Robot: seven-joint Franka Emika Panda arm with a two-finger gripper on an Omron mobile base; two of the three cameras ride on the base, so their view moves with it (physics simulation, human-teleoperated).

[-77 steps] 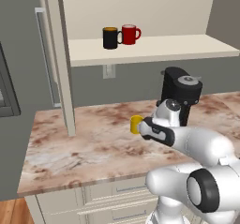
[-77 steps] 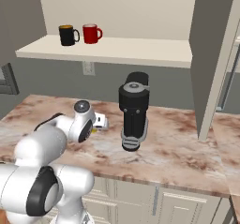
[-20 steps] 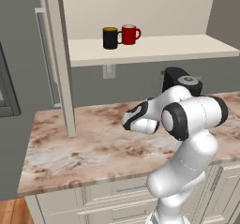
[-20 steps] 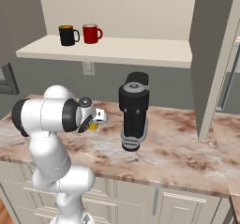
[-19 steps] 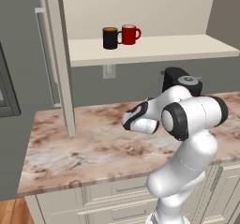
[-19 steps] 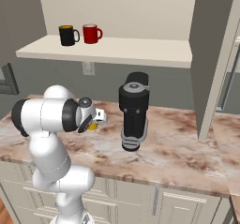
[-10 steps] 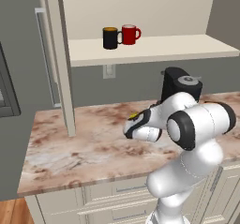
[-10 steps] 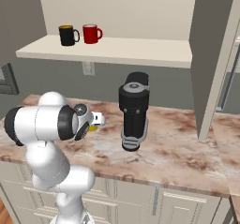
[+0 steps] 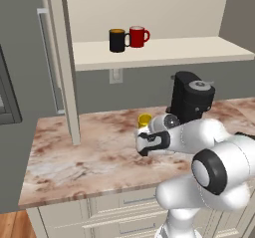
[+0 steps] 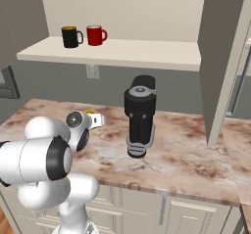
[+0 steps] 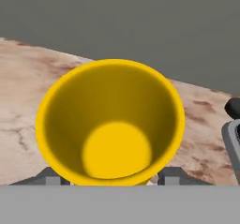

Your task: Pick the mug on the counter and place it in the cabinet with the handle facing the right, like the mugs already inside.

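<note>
Fingers [image 11: 171,175] sit one each side of the mug's [image 11: 110,124] rim, gripper [image 11: 110,178] clamped on it, mouth toward the hand camera; handle not visible. Mug [image 9: 144,120] is held just above the counter [image 9: 84,152], beside the black coffee machine [image 9: 189,96]. Black mug [image 9: 117,40] and red mug [image 9: 137,36] stand on the cabinet [image 9: 164,50] shelf above.
</note>
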